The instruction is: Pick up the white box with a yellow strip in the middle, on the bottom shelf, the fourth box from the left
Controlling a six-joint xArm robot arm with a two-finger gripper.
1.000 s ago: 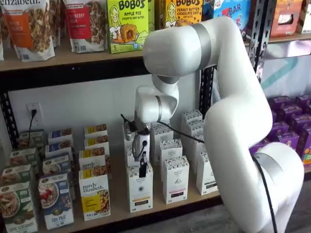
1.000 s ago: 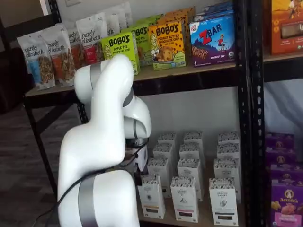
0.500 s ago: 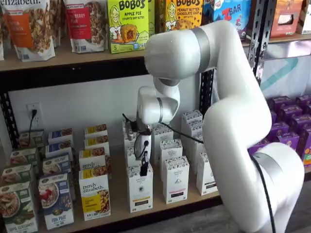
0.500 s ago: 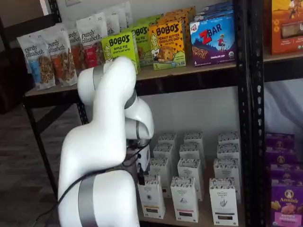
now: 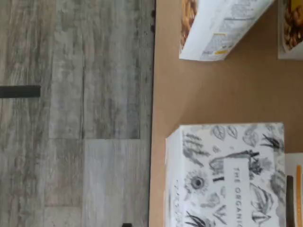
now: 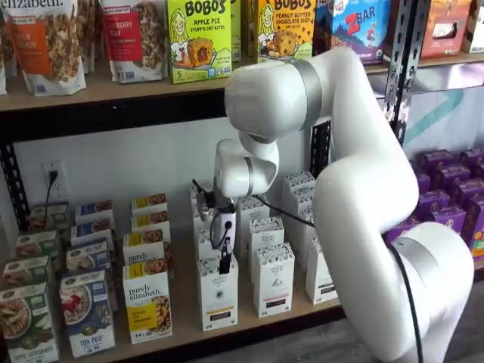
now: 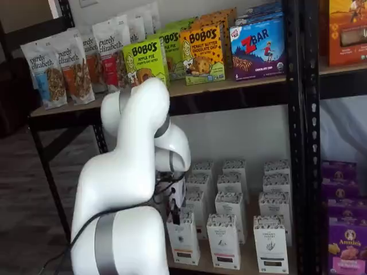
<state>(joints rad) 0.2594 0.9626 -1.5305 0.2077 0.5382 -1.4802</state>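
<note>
The white box point(image 6: 218, 296) stands at the front of the bottom shelf point(image 6: 185, 311), with a speckled top band and a yellowish strip low on its front. In both shelf views my gripper point(image 6: 224, 259) hangs just above its top, touching nothing. Only a black finger point(image 7: 175, 214) shows, side-on, over the same box point(image 7: 183, 239). The jaws stand open with nothing between them. The wrist view looks down on a patterned white carton top point(image 5: 227, 175) at the tan board's front edge point(image 5: 158, 94).
Like white cartons point(image 6: 273, 281) stand right of and behind the box. A purely elizabeth box point(image 6: 147, 304) stands to its left and shows in the wrist view point(image 5: 218, 28). Bobo's boxes point(image 6: 198, 38) fill the shelf above. A black upright point(image 6: 321, 151) rises at the right. Grey floor point(image 5: 71, 113) lies below.
The arm has leaned a little further toward the shelves and to the right, carrying the gripper slightly closer over the front white carton. No box has moved.
</note>
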